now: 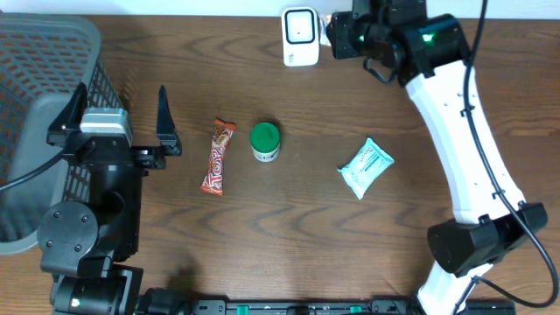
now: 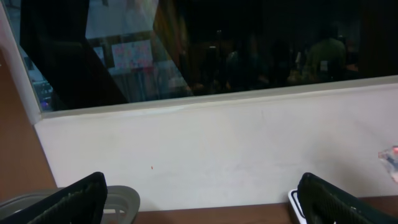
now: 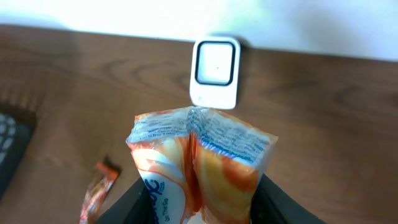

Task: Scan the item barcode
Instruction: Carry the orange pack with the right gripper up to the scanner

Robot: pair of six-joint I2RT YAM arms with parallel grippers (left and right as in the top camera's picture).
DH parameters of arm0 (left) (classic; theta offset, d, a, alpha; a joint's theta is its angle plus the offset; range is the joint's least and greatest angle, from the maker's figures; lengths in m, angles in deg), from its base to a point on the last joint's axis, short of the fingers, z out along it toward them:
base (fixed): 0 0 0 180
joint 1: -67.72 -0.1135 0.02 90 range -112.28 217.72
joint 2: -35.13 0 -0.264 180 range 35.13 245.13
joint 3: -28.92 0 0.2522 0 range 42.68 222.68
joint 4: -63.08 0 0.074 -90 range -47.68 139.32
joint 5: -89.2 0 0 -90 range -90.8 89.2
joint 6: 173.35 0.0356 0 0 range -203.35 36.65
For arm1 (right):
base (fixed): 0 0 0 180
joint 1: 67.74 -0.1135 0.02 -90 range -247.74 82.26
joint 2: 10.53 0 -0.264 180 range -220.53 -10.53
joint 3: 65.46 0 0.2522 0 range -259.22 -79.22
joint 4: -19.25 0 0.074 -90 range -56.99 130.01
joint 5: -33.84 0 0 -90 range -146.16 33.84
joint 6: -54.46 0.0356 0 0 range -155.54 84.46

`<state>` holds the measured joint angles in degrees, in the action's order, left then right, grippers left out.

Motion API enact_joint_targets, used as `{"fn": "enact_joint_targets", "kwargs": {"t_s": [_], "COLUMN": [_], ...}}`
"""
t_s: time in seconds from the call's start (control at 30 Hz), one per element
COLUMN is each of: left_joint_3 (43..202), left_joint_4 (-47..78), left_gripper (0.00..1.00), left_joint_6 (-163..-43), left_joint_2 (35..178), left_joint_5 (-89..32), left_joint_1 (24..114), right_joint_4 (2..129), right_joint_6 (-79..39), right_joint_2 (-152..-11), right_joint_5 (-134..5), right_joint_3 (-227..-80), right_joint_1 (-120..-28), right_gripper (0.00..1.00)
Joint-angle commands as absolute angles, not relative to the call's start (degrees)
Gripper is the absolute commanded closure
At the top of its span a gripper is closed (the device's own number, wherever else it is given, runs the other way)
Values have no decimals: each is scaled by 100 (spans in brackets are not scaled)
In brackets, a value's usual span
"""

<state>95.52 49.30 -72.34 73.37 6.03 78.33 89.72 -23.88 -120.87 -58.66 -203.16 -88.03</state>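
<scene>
the scan itself seemed to be the step in hand: the right gripper (image 3: 202, 200) pinched an orange-white packet (image 3: 199, 155), holding it up just before the scanner (image 3: 215, 73) at the table's far edge. the next move probably called for turning the packet until its barcode faced the scanner; which face bore the code i could not tell. the left gripper (image 1: 120, 112) hung spread wide, empty, beside the basket (image 1: 35, 52). the dark wood table (image 1: 350, 254) carried a bar (image 1: 218, 156), a green tub (image 1: 265, 142) and a blue pouch (image 1: 366, 167). behind were a white wall (image 2: 217, 149) and a dark window (image 2: 249, 43).
</scene>
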Motion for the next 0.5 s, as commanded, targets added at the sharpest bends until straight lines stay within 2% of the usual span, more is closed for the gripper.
{"fn": "enact_joint_targets", "kwargs": {"t_s": [0.0,0.47], "left_joint_3": [9571,9571], "left_joint_4": [4930,4863], "left_gripper": [2,2], "left_joint_6": [-7138,-7138], "left_joint_2": [7324,7324], "left_joint_5": [675,675], "left_joint_1": [7842,7842], "right_joint_4": [8788,6993], "right_joint_6": [-2497,-3054], "right_joint_2": [-12354,-13750], "right_joint_5": [-5510,-5469], "right_joint_3": [-20242,-20242], "right_joint_1": [-8803,-8808], "right_gripper": [61,62]}}
